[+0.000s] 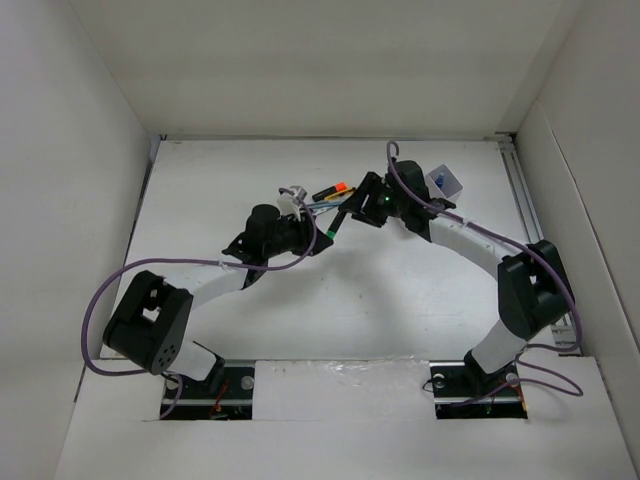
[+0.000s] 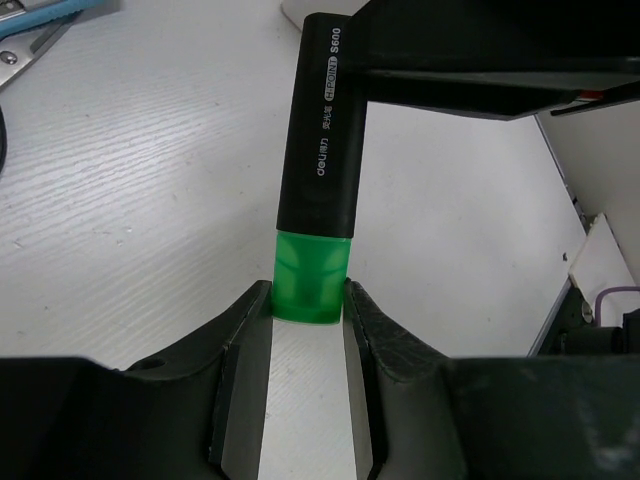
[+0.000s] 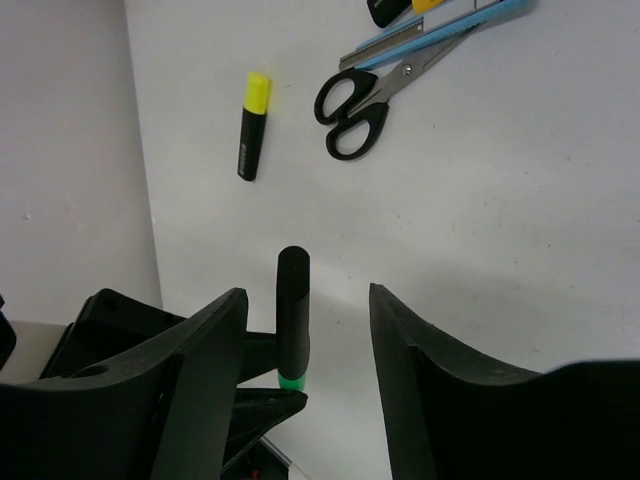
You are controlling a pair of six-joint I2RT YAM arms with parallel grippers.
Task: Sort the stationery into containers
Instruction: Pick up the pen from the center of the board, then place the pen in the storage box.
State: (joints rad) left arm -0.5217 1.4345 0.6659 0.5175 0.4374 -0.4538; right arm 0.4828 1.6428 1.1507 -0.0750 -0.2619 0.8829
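My left gripper [image 2: 308,300] is shut on the green cap [image 2: 310,285] of a black highlighter [image 2: 322,140] and holds it above the table. In the top view this gripper [image 1: 323,238] and highlighter [image 1: 337,222] sit mid-table. My right gripper [image 3: 306,295] is open, its fingers on either side of the highlighter's black end [image 3: 293,300], not touching it; it also shows in the top view [image 1: 353,207]. Black-handled scissors [image 3: 365,98], a blue utility knife and a yellow-capped highlighter [image 3: 252,125] lie on the table. The white box [image 1: 452,178] holds a blue-capped bottle [image 1: 438,181].
An orange-capped marker [image 1: 332,191] lies behind the grippers. White walls enclose the table on the left, back and right. The right arm's cable [image 1: 430,205] arcs over the area near the box.
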